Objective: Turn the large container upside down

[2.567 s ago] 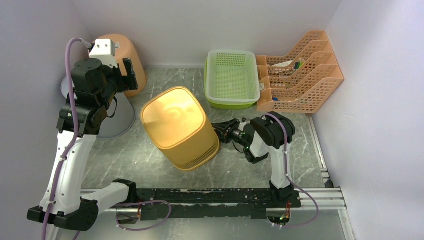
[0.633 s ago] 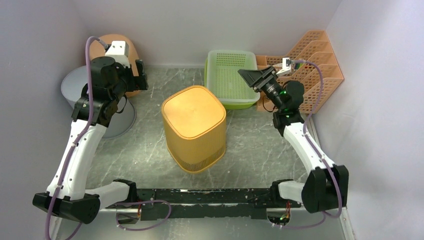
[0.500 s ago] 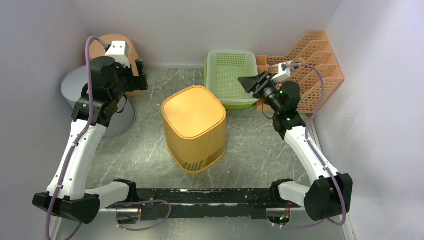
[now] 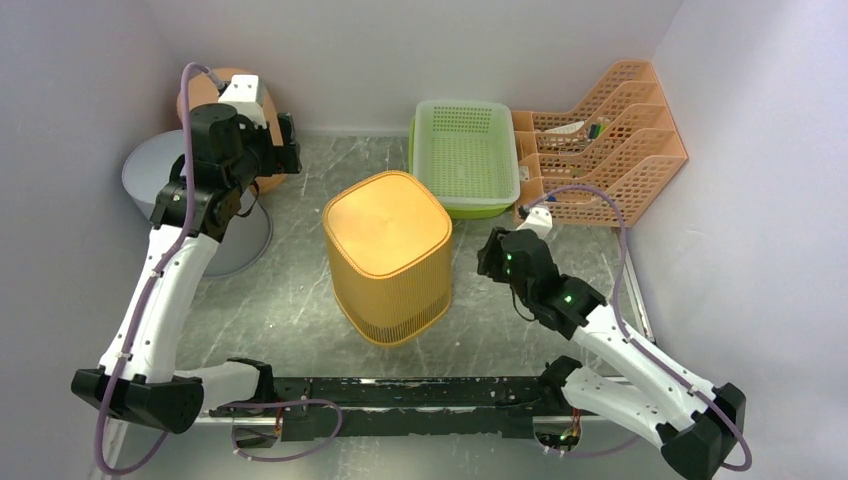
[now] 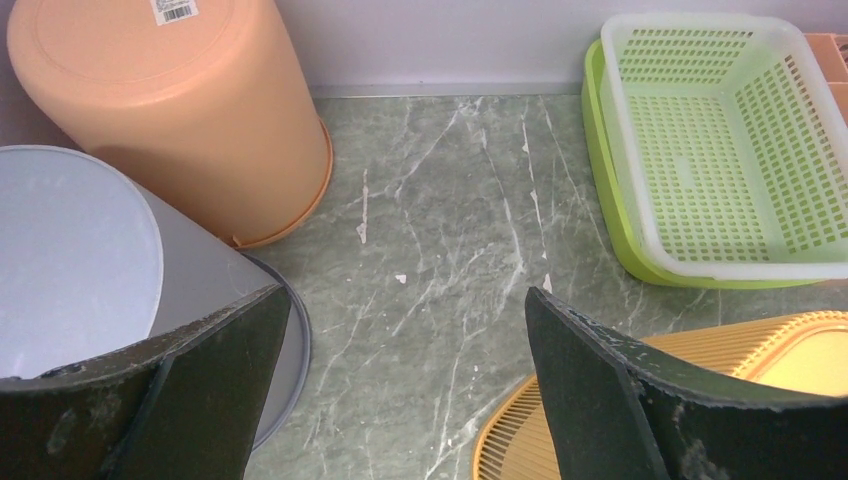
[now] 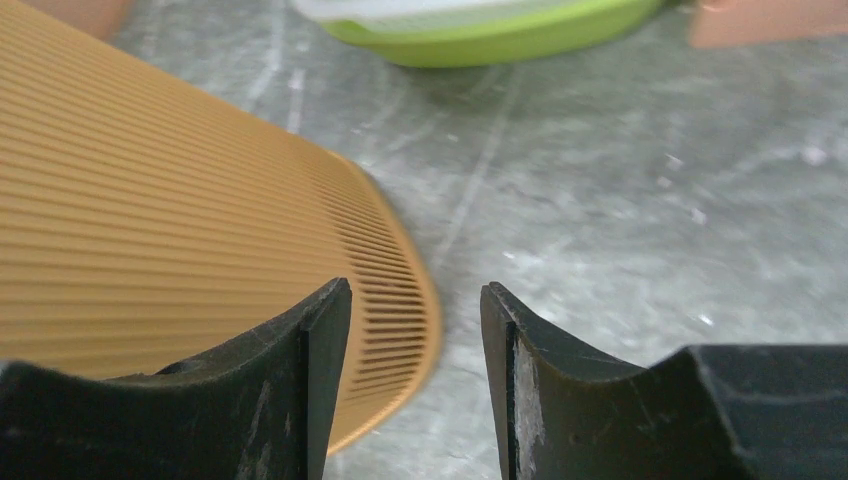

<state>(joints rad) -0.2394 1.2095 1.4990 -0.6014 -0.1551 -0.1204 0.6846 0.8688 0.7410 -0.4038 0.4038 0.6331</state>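
The large container (image 4: pixel 388 255), a yellow-orange ribbed bin, stands in the middle of the table with its closed base facing up and its rim on the table. Its ribbed wall fills the left of the right wrist view (image 6: pixel 150 200), and its base corner shows at the lower right of the left wrist view (image 5: pixel 800 355). My right gripper (image 4: pixel 490 255) hovers just right of the container, open, with the container's rim corner and table showing between its fingers (image 6: pixel 415 290). High at the back left, my left gripper (image 4: pixel 285 150) is wide open and holds nothing (image 5: pixel 405 295).
A peach bucket (image 5: pixel 170 110) stands upside down in the back left corner, with a grey bin (image 4: pixel 150 175) beside it. A green mesh basket (image 4: pixel 465 155) and an orange file rack (image 4: pixel 600 140) line the back right. Walls close in on both sides.
The container, tilted earlier, now stands base up. My right arm has risen from low at the container's right side. The left arm barely moved.
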